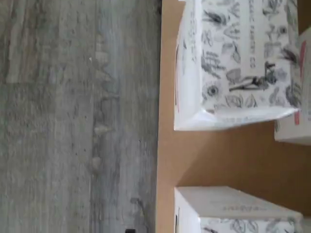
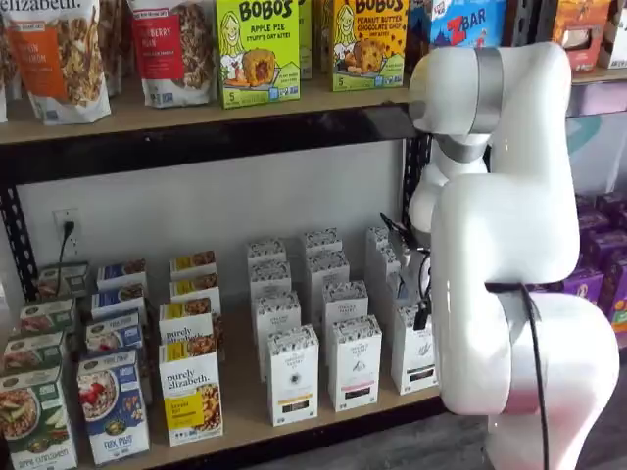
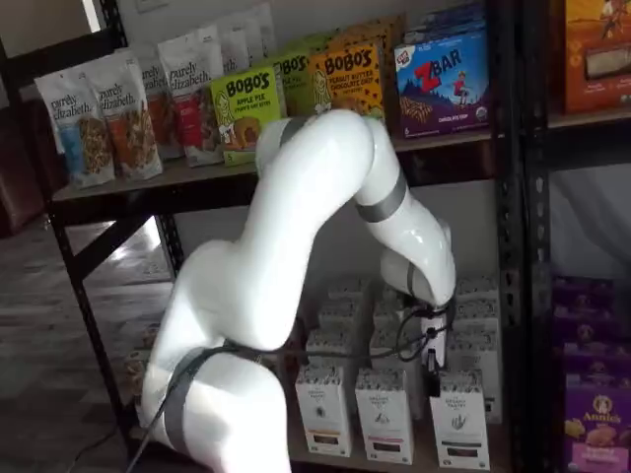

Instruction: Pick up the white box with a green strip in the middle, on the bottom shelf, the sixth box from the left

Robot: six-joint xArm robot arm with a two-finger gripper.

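My end effector [image 3: 434, 357] hangs over the front row of tall narrow white cartons with speckled tops, just above the white box [image 3: 459, 422] I take as my target, at the front of the pale wood bottom shelf [image 2: 245, 411] toward three o'clock; I cannot tell whether its fingers are apart. To grasp well, I should centre over that carton's top and descend straight, clear of its neighbours. The wrist view shows the carton's leaf-printed top [image 1: 238, 58] near the shelf's front edge, while the shelf views give the row.
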